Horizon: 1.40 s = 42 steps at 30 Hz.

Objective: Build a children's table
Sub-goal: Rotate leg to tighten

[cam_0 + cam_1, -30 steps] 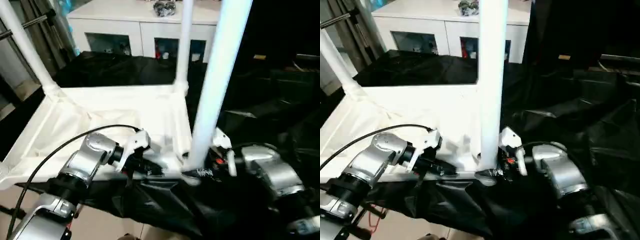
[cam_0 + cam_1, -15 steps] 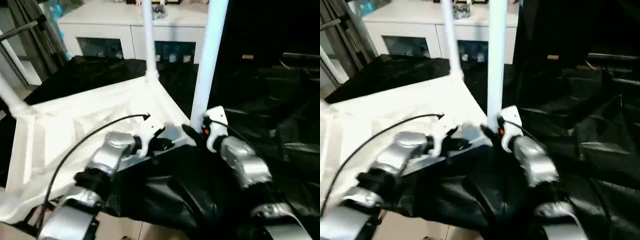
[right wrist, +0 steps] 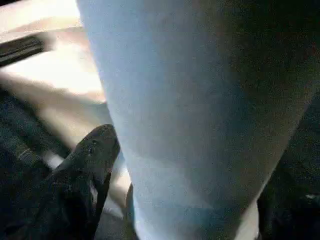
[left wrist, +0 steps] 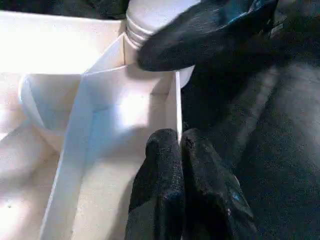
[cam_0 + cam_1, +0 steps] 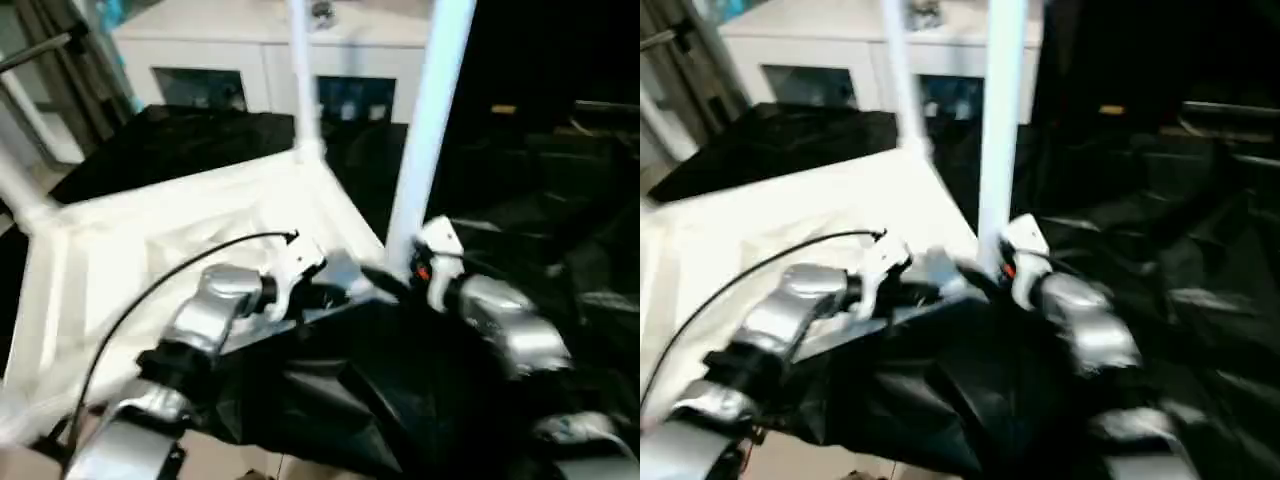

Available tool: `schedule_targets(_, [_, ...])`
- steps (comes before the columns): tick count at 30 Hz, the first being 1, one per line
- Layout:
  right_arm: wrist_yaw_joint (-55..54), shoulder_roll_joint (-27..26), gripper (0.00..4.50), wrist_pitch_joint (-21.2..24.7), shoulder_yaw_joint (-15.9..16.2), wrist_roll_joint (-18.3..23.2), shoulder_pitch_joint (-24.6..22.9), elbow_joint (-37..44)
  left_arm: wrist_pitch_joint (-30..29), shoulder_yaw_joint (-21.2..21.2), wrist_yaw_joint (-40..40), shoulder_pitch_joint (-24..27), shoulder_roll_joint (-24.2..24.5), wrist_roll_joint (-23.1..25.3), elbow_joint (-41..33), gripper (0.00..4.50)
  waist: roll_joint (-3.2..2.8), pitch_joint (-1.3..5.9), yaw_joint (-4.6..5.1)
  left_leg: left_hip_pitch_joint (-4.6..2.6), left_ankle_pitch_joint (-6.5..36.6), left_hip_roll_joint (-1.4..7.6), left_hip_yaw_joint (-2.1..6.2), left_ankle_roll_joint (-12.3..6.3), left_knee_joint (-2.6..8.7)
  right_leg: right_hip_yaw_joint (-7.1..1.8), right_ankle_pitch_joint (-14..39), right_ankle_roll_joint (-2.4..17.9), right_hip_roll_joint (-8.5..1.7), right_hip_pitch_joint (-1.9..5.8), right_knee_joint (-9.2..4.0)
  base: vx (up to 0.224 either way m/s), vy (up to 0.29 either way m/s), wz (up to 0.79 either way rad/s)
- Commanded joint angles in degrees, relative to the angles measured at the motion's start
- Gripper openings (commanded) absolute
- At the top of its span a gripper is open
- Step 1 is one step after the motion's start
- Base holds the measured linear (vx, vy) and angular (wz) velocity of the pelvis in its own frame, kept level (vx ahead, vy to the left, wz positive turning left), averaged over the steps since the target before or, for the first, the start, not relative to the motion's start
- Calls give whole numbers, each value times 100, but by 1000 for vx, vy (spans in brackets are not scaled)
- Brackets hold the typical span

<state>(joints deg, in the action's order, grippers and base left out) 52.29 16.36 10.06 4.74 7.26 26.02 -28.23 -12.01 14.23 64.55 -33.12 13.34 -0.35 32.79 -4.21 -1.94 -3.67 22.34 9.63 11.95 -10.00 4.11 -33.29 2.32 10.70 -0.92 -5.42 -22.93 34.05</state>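
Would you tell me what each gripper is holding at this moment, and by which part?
The left gripper is shut on the tabletop, pinching a thin wall by its near corner. The right gripper sits around the base of the near leg; whether it grips cannot be told.

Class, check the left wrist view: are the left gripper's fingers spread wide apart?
No: the fingers are pressed together on the tabletop's thin edge wall.

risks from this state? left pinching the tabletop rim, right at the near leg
1. The left gripper is shut on only a thin rim wall of the white ribbed plastic tabletop; it could slip off.
2. The right gripper sits at the base of the near white tubular leg; whether it grips is unclear, so the leg may tilt in its socket.
3. The tabletop's near corner rests on loose black sheeting, so it may slide.
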Motion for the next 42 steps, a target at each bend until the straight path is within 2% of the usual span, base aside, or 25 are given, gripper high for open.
schedule_targets(1, [960,-43,376,143,590,245,-112,373,216,272,505,-53,-92,-208,-369,0,62,372,-17,-100,847,63,-50,-666,307,-77,-160,1671,-153,293,-270,0,0,0])
schedule_targets(4, [1823,400,376,325,738,346,-228,668,229,346,1038,13,188,-242,-485,0,91,344,-45,-106,1104,87,-50,-594,339,-89,272,1631,-166,284,-299,0,0,0])
schedule_targets(7, [2111,555,376,364,825,343,-239,721,239,380,1345,33,324,-310,-522,0,76,330,-93,-133,1327,93,-45,-440,362,-101,757,1556,-175,258,-329,0,0,0])
schedule_targets(8, [2381,699,351,450,942,388,-245,792,191,443,1650,43,464,-397,-576,0,84,325,-108,-143,1387,91,-47,-394,369,-107,885,1528,-176,253,-343,0,0,0])
schedule_targets(10, [2499,749,344,493,987,420,-247,834,172,452,1741,38,503,-427,-591,0,72,317,-127,-156,1472,98,-51,-332,377,-121,1001,1502,-178,225,-354,0,0,0])
schedule_targets(11, [2499,749,344,493,987,420,-247,834,172,452,1741,38,503,-427,-591,0,72,317,-127,-156,1472,98,-51,-332,377,-121,1001,1502,-178,225,-354,0,0,0])
schedule_targets(12, [2549,765,326,524,1009,427,-250,865,151,453,1794,33,523,-439,-611,0,106,315,-131,-162,1503,100,-57,-310,378,-126,1039,1504,-172,217,-358,0,0,0])
schedule_targets(17, [2677,774,289,619,1100,424,-299,989,81,451,1910,35,540,-464,-692,0,99,317,-140,-132,1419,92,-37,-258,389,-124,1134,1428,-186,235,-346,0,0,0])
schedule_targets(20, [2727,778,271,716,1146,487,-351,1083,69,490,1896,58,527,-499,-721,0,85,332,-146,-124,1260,88,-35,-296,372,-120,901,1459,-184,241,-327,0,0,0])
schedule_targets(23, [2662,758,267,729,1139,496,-384,1113,78,486,1849,74,516,-496,-726,0,98,340,-142,-108,1151,80,-35,-348,361,-111,709,1487,-178,255,-309,0,0,0])
schedule_targets(24, [2594,728,267,715,1111,492,-398,1104,85,466,1795,77,498,-489,-717,0,73,341,-145,-114,1167,78,-35,-343,358,-110,727,1490,-179,250,-309,0,0,0])
schedule_targets(27, [2200,539,266,658,950,480,-430,998,114,367,1496,43,374,-426,-612,0,81,326,-134,-122,1300,81,-42,-298,369,-118,896,1479,-183,237,-337,0,0,0])
schedule_targets(29, [1420,180,265,596,730,360,-409,735,216,241,748,-80,134,-211,-304,0,65,314,-98,-123,1447,71,-32,-180,389,-114,1160,1408,-188,230,-365,0,0,0])
schedule_targets(30, [1420,180,265,596,730,360,-409,735,216,241,748,-80,134,-211,-304,0,69,302,-84,-124,1520,64,-32,-143,396,-114,1292,1375,-190,222,-382,0,0,0])
schedule_targets(31, [715,-110,265,512,553,232,-340,438,192,121,288,-176,-51,-168,-128,0,73,287,-56,-136,1675,53,-25,-40,415,-117,1666,1243,-197,211,-417,0,0,0])
schedule_targets(33, [288,-261,264,518,443,166,-271,241,147,73,101,-213,-131,-156,-85,0,84,292,-38,-137,1765,52,1,12,435,-107,1851,1165,-204,232,-429,0,0,0])
schedule_targets(34, [-258,-456,264,481,280,121,-175,-13,76,16,-139,-263,-237,-141,-39,0,72,282,36,-126,1768,31,1,71,440,-112,1877,1141,-198,201,-439,0,0,0])
schedule_targets(37, [-1149,-797,263,495,13,84,-25,-379,-1,-59,-678,-372,-420,-42,76,0,73,295,106,-123,1777,25,11,65,435,-103,1794,1122,-185,212,-444,0,0,0])
schedule_targets(39, [-1721,-1027,263,487,-26,-48,73,-592,-62,-122,-1138,-450,-587,27,167,0,55,297,126,-121,1748,25,10,63,434,-105,1729,1137,-184,208,-439,0,0,0])
schedule_targets(42, [-2132,-1238,263,447,-45,-168,172,-788,-101,-159,-1468,-477,-754,95,210,0,67,311,146,-110,1660,15,2,2,420,-100,1569,1155,-178,226,-438,0,0,0])
